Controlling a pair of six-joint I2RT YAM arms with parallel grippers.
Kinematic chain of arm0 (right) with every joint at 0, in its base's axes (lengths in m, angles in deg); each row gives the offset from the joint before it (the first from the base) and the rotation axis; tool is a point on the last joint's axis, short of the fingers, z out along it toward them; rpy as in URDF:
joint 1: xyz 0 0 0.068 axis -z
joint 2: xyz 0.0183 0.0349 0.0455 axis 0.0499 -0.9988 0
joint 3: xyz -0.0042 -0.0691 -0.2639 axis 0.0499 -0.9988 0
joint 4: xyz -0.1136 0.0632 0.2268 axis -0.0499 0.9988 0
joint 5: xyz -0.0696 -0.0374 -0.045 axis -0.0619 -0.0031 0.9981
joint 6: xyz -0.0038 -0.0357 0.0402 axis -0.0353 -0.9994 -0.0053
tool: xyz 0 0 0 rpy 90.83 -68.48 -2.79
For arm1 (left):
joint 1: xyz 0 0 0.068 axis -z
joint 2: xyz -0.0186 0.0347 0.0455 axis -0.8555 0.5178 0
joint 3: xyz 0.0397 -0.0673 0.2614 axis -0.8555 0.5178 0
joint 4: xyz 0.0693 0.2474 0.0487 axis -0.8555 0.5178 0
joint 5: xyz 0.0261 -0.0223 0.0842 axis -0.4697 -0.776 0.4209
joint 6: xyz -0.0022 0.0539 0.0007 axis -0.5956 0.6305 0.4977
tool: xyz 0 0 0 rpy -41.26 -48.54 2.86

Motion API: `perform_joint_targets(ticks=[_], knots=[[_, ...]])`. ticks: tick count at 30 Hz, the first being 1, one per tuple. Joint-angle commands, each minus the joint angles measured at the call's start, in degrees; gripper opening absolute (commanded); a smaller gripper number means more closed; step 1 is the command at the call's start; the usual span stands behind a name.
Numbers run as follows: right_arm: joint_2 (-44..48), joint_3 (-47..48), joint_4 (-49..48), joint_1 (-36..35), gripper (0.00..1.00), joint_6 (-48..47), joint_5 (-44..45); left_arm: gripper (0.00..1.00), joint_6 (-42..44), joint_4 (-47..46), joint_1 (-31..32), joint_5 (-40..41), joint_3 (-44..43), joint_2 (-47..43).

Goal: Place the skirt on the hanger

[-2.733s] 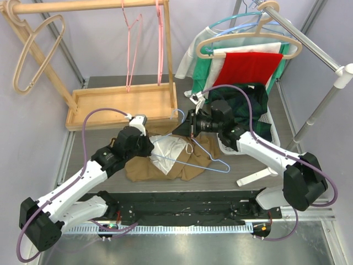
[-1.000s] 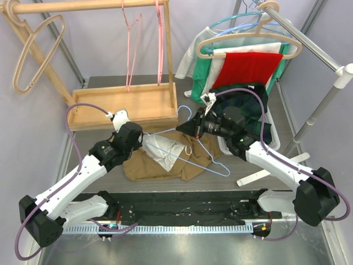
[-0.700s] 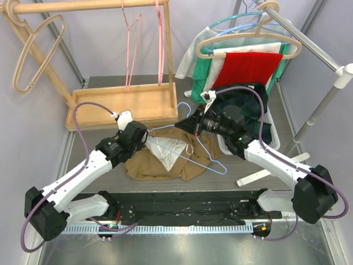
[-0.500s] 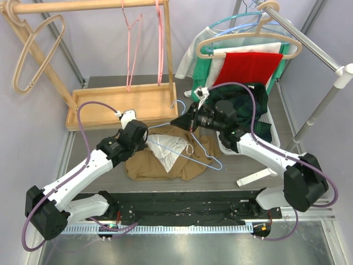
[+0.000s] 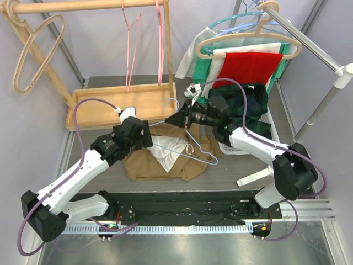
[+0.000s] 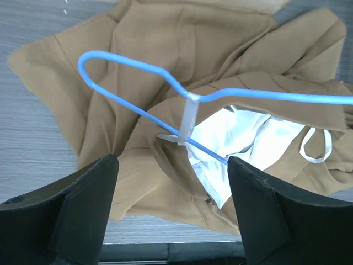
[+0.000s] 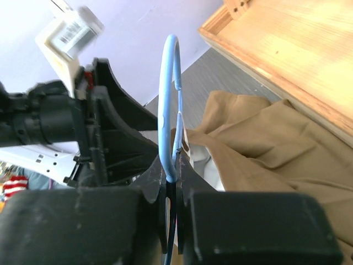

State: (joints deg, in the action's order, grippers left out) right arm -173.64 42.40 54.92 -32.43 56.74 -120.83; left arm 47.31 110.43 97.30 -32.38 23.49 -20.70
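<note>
On the grey worktop (image 5: 226, 168), just in front of the wooden tray (image 5: 110, 105), a tan skirt (image 5: 165, 163) lies crumpled with a blue wire hanger (image 5: 193, 150) held above it. The right gripper (image 7: 172, 182), nearest the tray, pinches the hanger by its hook in its jaws. The left gripper (image 6: 171, 163) has just let go, jaws now spread above the skirt, which is not yet hung, so a fresh grasp likely follows.

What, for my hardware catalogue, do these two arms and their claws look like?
Both the left arm and right arm have white shells between chunky black joints. A purple cable loops along each. The left claw and right claw have matte black, wedge-shaped fingers.
</note>
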Motion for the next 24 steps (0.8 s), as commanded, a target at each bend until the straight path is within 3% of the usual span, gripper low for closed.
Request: perform_joint_targets(ticks=[1, 6, 9, 10, 16, 19, 24], knots=[[-2.76, 4.59, -4.13, 0.13, 0.01, 0.40, -6.36, 0.87, 5.88, -1.38, -0.68, 1.95, -3.95, -3.92], [-6.02, 6.96, -4.56, 2.41, 0.01, 1.71, -14.54, 0.88, 16.70, -9.81, -8.93, -14.20, -5.80, -4.63], [-7.78, 8.19, -6.06, 4.52, 0.01, 3.55, -19.46, 0.88, 23.71, -10.70, -14.82, -30.01, -6.76, -3.67], [-8.04, 8.54, -6.06, 5.05, 0.01, 3.82, -20.78, 0.88, 25.22, -10.01, -16.23, -39.88, -7.20, -3.05], [-8.48, 11.36, -2.82, 6.99, 0.01, 3.74, -27.63, 0.88, 35.43, -7.18, -23.18, -68.66, -11.95, 2.92], [-8.48, 11.63, -2.19, 6.81, 0.01, 4.70, -28.87, 0.86, 34.65, -11.57, -26.69, -75.03, -11.34, 4.68], [-7.60, 12.50, 2.36, 4.36, 0.01, 3.83, -28.70, 0.76, 32.97, -12.12, -28.20, -82.77, -12.39, 9.15]])
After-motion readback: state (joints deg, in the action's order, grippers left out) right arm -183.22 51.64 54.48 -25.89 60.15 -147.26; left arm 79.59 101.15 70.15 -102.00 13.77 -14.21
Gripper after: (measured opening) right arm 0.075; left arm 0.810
